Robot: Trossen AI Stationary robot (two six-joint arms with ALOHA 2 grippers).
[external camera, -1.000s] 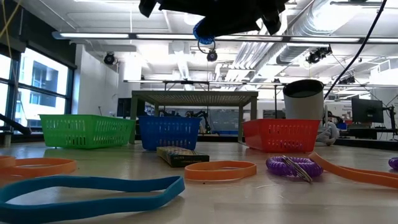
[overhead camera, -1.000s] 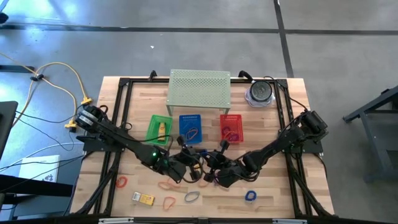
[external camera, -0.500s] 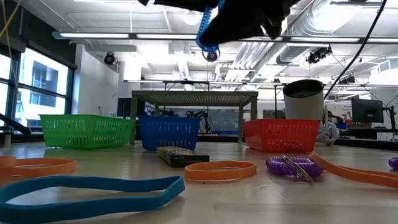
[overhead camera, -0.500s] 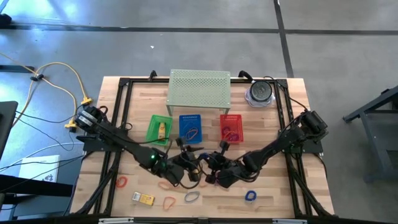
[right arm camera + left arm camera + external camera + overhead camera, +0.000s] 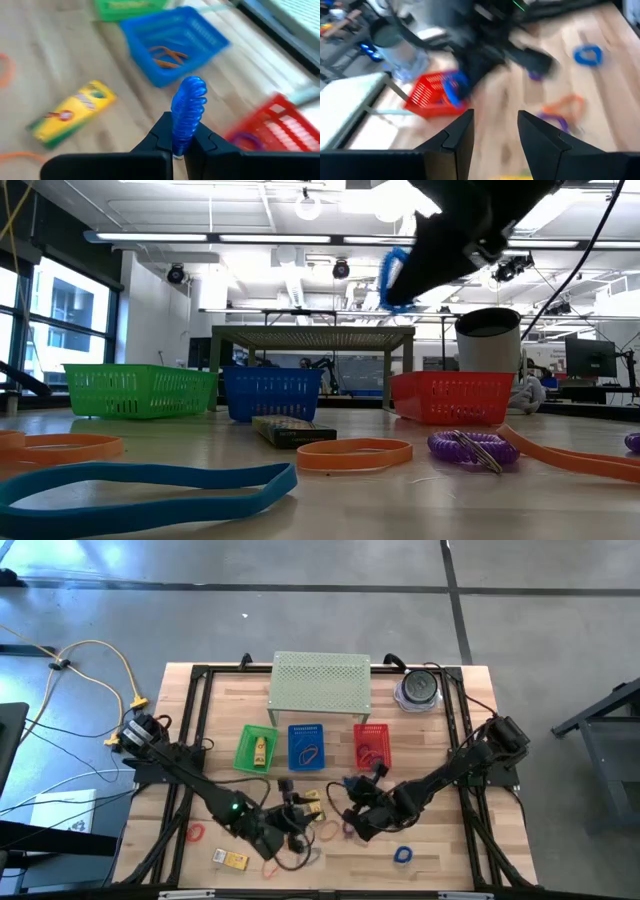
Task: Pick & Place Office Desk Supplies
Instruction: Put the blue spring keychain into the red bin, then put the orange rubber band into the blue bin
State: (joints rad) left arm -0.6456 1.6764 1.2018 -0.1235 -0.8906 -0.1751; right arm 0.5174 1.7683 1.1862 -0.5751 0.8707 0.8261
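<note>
A blue coiled band (image 5: 188, 114) is clamped between the closed fingers of the right gripper (image 5: 175, 144), standing upright above the fingertips; in the low view the same blue band (image 5: 393, 277) is seen hanging in the air, well above the surface (image 5: 430, 745). Beyond this gripper, a blue basket (image 5: 172, 42) with orange bands (image 5: 166, 56) inside is seen, with a red basket (image 5: 272, 125) to one side of it and a green basket (image 5: 131, 6) farther off. A yellow packet (image 5: 72, 112) lies on the surface near the gripper, on the side away from the red basket.

The left gripper (image 5: 494, 131) is held with its fingers parted and nothing between them. Ahead of it, the red basket (image 5: 434, 95) and the round grey-and-clear object (image 5: 396, 45) are seen, along with a blue band (image 5: 588, 54) and an orange band (image 5: 563, 106) lying flat on the surface. In the high view the left gripper (image 5: 285, 828) is placed just beside the right gripper (image 5: 352, 812), both nearer the front edge of the surface than the three baskets. Another yellow packet (image 5: 232, 859) and a red band (image 5: 195, 833) lie near the left gripper, on the side away from the right one. The pale green shelf (image 5: 321, 683) stands behind the baskets.
</note>
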